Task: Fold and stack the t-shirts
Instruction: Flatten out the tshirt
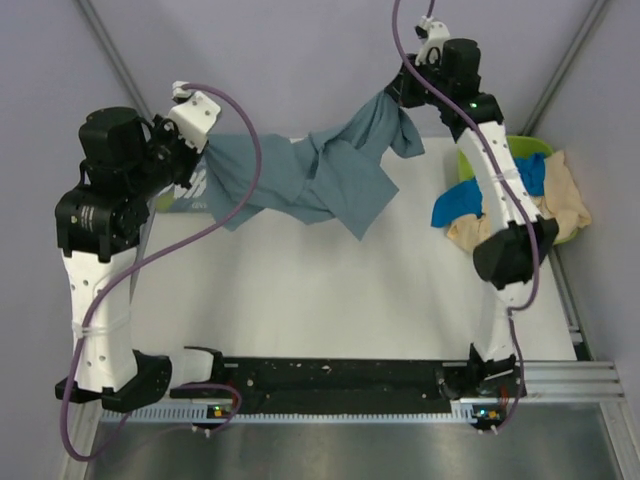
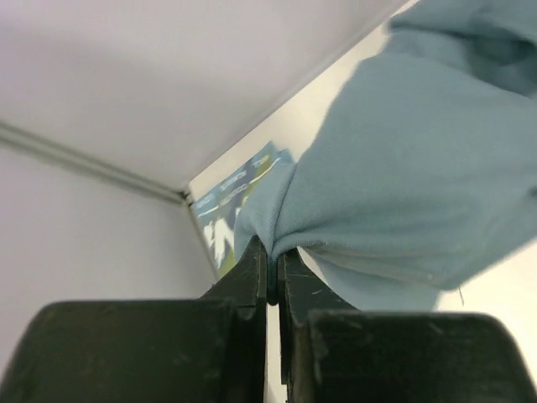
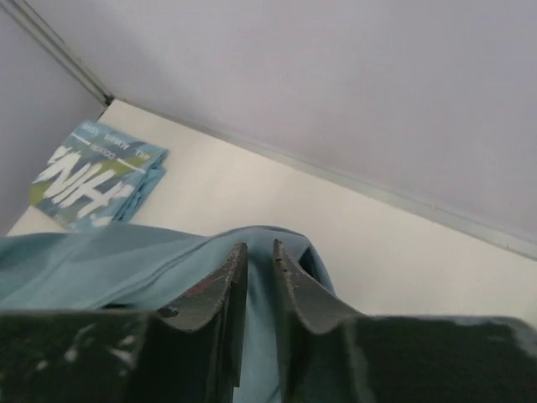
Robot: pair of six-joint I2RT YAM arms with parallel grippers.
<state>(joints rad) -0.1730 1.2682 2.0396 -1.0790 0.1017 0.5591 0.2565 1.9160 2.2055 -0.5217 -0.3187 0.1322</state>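
Above the table [image 1: 300,300], twisted slate-blue t-shirt [image 1: 328,180]

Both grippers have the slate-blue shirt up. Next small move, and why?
Probably pull the two grippers a little further apart before lowering. The left gripper and right gripper each pinch an edge of the slate-blue shirt, which hangs twisted and bunched between them above the table; tension should open it flat.

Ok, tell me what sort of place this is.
Probably a robot lab test cell, not a home: two arms bolted to a black rail at the edge of a white table, bare pale walls boxing it in, a lime-green tub of shirts, plus a slate-blue shirt held up.
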